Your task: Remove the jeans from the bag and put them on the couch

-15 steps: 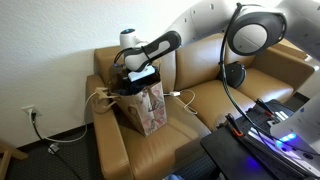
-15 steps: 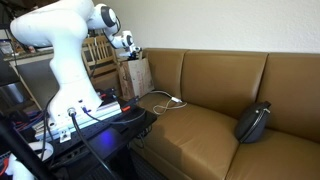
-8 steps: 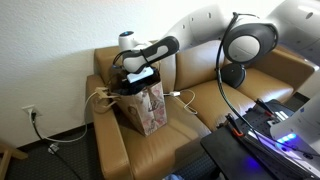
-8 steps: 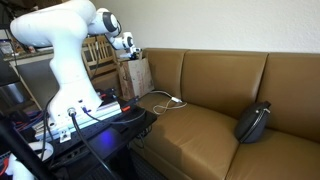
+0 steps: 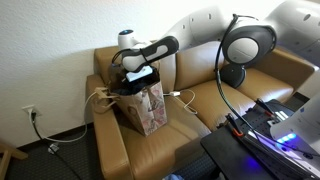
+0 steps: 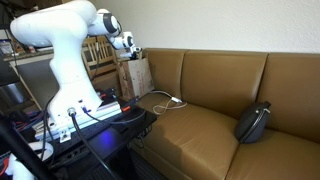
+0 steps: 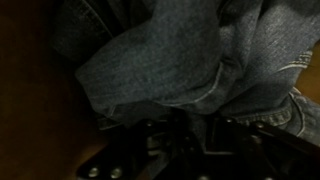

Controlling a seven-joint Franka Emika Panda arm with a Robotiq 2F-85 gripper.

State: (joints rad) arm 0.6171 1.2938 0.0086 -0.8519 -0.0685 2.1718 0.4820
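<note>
Dark blue denim jeans (image 7: 170, 60) fill my wrist view. My gripper (image 5: 138, 77) reaches into the brown floral paper bag (image 5: 146, 110) on the tan leather couch (image 5: 235, 100); I cannot tell whether it grips anything.

Both exterior views are evenly lit with soft indoor light: no hard shadows, just a mild sheen on the tan-brown leather couch (image 6: 215, 120). The blue-purple glow off the electronics (image 5: 285, 140) blows out a bit. The wrist view is really dim. The crumpled dark blue denim jeans (image 7: 160, 55) look blurry, probably too close to focus, and the bottom sinks into near black.
</note>
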